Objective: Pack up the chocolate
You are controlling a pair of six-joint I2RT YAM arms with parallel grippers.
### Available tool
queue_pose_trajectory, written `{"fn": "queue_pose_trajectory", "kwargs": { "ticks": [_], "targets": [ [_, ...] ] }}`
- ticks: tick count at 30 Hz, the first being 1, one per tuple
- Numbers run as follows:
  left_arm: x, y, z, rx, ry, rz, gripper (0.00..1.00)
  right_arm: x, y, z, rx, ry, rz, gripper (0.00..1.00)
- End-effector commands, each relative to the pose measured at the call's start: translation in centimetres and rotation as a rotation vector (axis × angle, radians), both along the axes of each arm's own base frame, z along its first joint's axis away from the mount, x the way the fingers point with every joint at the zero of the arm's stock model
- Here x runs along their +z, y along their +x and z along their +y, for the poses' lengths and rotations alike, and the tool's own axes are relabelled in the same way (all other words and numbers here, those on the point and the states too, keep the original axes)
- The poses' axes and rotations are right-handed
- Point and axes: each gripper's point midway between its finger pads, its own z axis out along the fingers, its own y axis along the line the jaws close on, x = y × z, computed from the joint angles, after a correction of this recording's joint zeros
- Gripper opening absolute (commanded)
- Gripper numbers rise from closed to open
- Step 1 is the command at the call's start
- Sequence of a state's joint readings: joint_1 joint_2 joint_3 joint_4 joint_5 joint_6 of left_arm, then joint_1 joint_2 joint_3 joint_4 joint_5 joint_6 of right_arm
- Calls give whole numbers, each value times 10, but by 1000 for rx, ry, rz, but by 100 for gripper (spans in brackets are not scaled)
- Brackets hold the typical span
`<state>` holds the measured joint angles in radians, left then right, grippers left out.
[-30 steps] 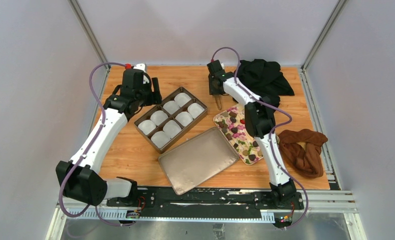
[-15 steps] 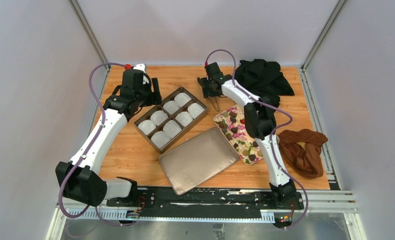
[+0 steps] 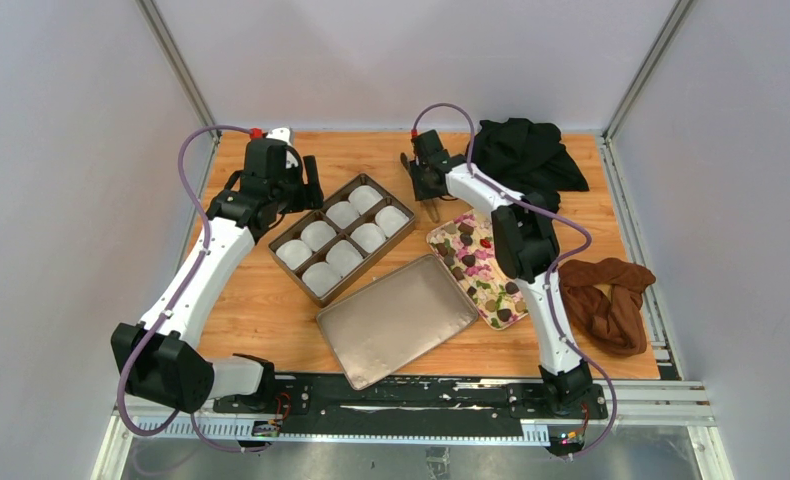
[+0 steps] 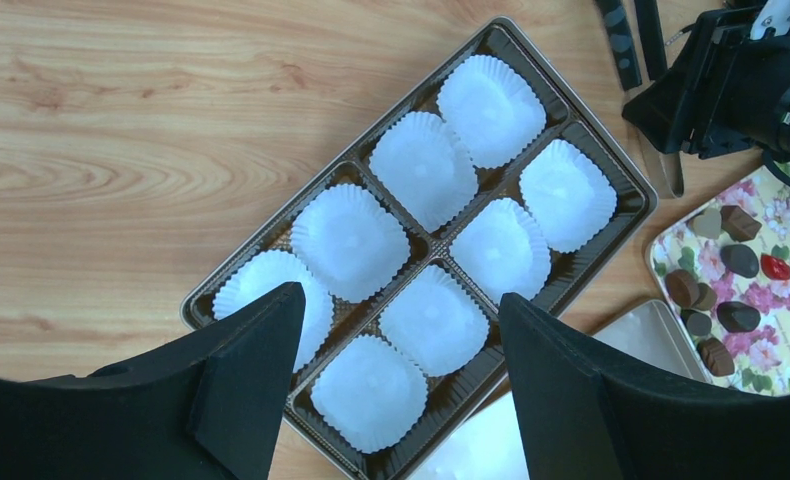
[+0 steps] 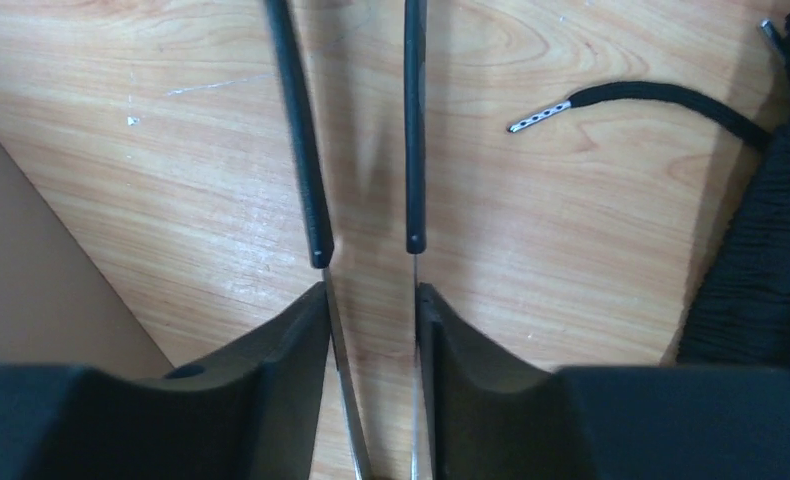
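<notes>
1. The wooden desk [image 3: 261, 310] carries everything.
2. The left arm [image 3: 206, 270] reaches over the far left part of the desk. Its jaws stand wide open above the box, touching nothing.
3. The right arm [image 3: 546, 310] stretches to the far middle of the desk. Its jaws are closed on a pair of tongs [image 5: 308, 190], one finger pressed against each metal blade.
4. A flat tan lid [image 3: 396, 318] lies near the arm bases, just beside the box.
5. The brown box [image 3: 371, 265] lies at an angle and holds eight white paper cups [image 4: 426, 170] in two rows of four.
6. A black cloth [image 3: 526, 155] is bunched at the far right corner. A rust-brown cloth [image 3: 606, 300] lies at the right edge.
7. A flower-print tray [image 3: 483, 285] lies to the right of the box, between it and the rust-brown cloth.
8. The chocolate [image 4: 739, 260], small dark pieces, lies scattered on the flower-print tray.
</notes>
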<state>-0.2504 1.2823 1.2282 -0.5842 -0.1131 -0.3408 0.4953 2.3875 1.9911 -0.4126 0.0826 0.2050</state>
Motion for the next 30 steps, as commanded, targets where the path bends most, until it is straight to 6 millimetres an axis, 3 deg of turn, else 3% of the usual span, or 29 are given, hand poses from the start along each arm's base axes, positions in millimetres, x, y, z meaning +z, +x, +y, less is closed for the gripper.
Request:
{"fn": "queue_pose_trajectory", "kwargs": {
  "ticks": [1, 8, 11, 16, 21, 30],
  "targets": [
    [2, 1, -1, -6, -8, -14, 77, -45, -32, -8, 28, -80, 154, 34],
    [5, 4, -2, -8, -9, -15, 77, 12, -3, 5, 57, -19, 54, 6],
    [6, 3, 1, 0, -1, -16, 77, 44, -4, 4, 52, 3, 28, 0],
    [8, 4, 3, 7, 11, -21, 77, 110, -21, -5, 56, 37, -5, 0],
    [11, 8, 6, 15, 31, -25, 77, 142, -77, -26, 69, 52, 53, 0],
    [13, 21, 2, 9, 28, -39, 77, 146, -208, -92, 10, 13, 225, 2]
  ]
}}
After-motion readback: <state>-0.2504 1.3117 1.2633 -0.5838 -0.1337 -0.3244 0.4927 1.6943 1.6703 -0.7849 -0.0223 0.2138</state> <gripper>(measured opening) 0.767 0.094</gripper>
